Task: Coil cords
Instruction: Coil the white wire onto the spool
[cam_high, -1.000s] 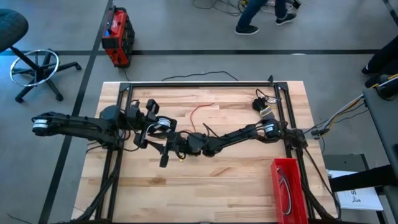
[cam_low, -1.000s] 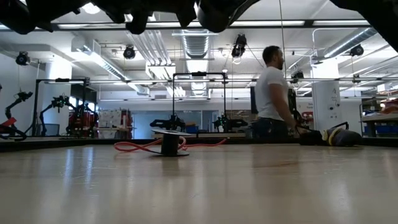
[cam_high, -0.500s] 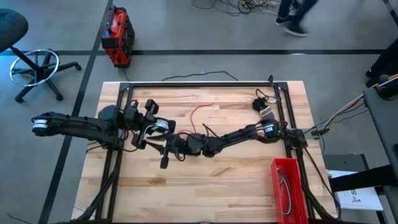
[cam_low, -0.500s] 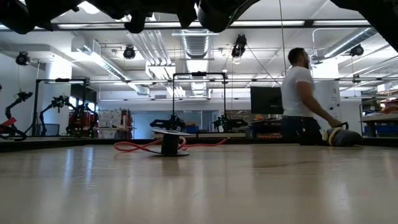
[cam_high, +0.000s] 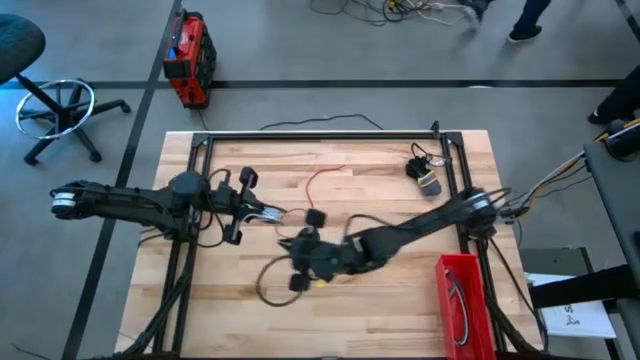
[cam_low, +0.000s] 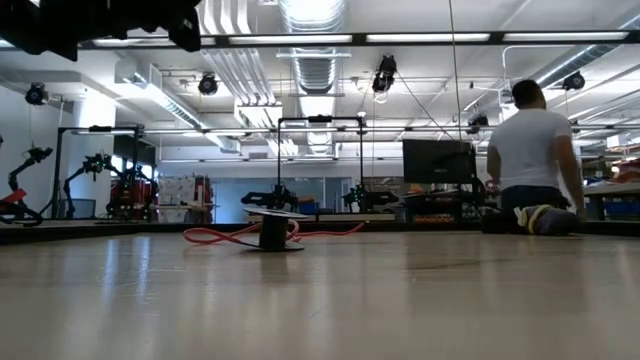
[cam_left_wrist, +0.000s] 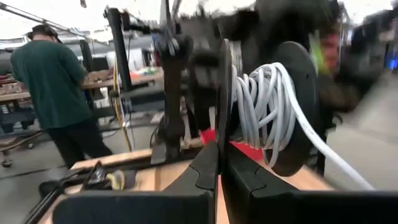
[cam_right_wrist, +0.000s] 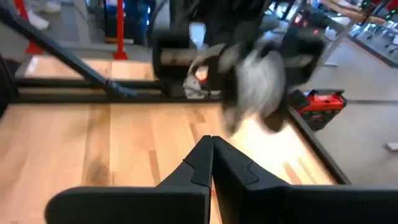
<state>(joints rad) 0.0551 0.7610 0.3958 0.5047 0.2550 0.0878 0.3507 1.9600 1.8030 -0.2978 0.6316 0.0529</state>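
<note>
Since half a second back the right arm has swung toward the front of the desk (cam_high: 400, 300), so the right gripper (cam_high: 300, 272) now sits well apart from the left gripper (cam_high: 238, 205). Left wrist view shows white cord (cam_left_wrist: 264, 102) wound on a dark spool (cam_left_wrist: 292, 106) right past its fingers (cam_left_wrist: 208, 165), which look pressed together; can't tell if they hold anything. Right fingers (cam_right_wrist: 208, 158) look closed too. The red cord (cam_high: 322, 178) lies loose toward the back, a black cord (cam_high: 265, 280) loops near the right gripper.
</note>
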